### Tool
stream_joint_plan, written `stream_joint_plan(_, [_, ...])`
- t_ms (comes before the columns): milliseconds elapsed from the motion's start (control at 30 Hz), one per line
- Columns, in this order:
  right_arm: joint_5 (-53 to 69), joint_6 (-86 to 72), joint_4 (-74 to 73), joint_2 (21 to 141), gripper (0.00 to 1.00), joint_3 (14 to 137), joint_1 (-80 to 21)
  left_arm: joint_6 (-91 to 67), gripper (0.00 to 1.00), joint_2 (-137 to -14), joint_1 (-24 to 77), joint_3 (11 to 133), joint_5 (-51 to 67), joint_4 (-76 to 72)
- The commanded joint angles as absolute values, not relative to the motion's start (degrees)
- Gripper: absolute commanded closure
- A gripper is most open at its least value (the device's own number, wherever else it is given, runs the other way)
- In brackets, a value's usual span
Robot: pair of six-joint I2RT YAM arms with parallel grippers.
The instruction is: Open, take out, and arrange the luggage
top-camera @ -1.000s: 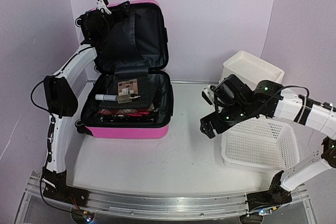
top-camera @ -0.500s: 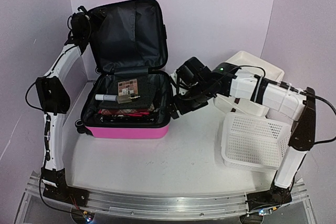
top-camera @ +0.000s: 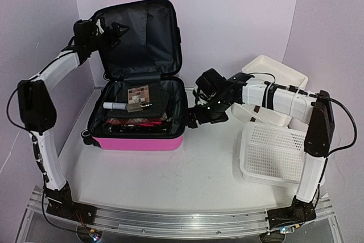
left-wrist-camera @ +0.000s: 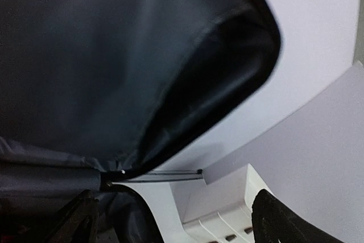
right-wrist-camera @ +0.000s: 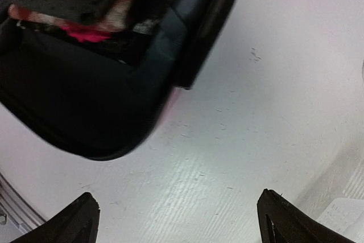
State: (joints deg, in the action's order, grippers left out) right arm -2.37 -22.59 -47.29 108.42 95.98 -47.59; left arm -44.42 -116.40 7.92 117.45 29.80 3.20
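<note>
Fingers (left-wrist-camera: 278, 223) of the left gripper (top-camera: 115, 30) stand wide apart with nothing between them. We find them high at the left edge of the luggage's (top-camera: 136, 140) raised, black-lined lid (top-camera: 145, 38), pointing across it. Whether a fingertip touches the lid we cannot tell. The right gripper (top-camera: 196, 119) is spread just as wide and holds nothing. It sits low over the table (top-camera: 199, 169), just beside the right side of the luggage's lower half, whose rounded black rim fills the upper left of the right wrist view.

The hot-pink luggage lies open toward the back left corner of the table, its lid upright near the back wall. In the lower half we see an eyeshadow palette (top-camera: 138, 91), a white tube (top-camera: 115, 106) lying crosswise in front of it, and dark bundles (top-camera: 139, 122) with red and pink showing.

A white mesh basket (top-camera: 278, 157) sits along the right edge of the table, toward the front. Behind it, at the back right corner, stands a white plastic container (top-camera: 273, 75), partly crossed by the right arm.
</note>
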Motion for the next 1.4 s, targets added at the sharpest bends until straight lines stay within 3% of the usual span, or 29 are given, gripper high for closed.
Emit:
stream_joint_plan(0, [-4.15, -22.59, -47.08, 102.99, 0.02, 91.02, -44.84, -37.95, 0.05, -95.79, 7.73, 105.72, 40.64, -0.53])
stream_joint_plan(333, [-0.64, -16.52, -51.17, 93.41, 0.02, 79.9, -40.72, -37.47, 0.02, -64.93, 7.82, 61.66, 44.43, -0.36])
stream_joint_plan(533, [-3.91, -14.64, -54.46, 87.39, 0.02, 75.36, -40.74, -41.66, 0.04, -58.69, 8.02, 47.79, 46.14, -0.35])
stream_joint_plan(833, [-7.92, -13.23, -56.71, 82.47, 0.02, 72.33, -40.69, -40.64, 0.01, -59.47, 14.77, 43.05, 42.98, 3.26])
stream_joint_plan(1000, [-11.24, -11.95, -58.71, 79.81, 0.02, 73.54, -39.71, -32.47, 0.01, -60.3, 19.71, 47.59, 31.47, 17.16])
stream_joint_plan(1100, [-13.28, -10.65, -60.1, 78.78, 0.02, 75.86, -36.74, -27.07, 0.01, -60.95, 21.51, 53.16, 22.55, 27.21])
stream_joint_plan(1367, [-9.33, -12.6, -62.95, 79.54, 0.02, 87.55, -24.71, -25.51, 0.0, -57.23, 21.58, 54.5, 19.09, 29.58])
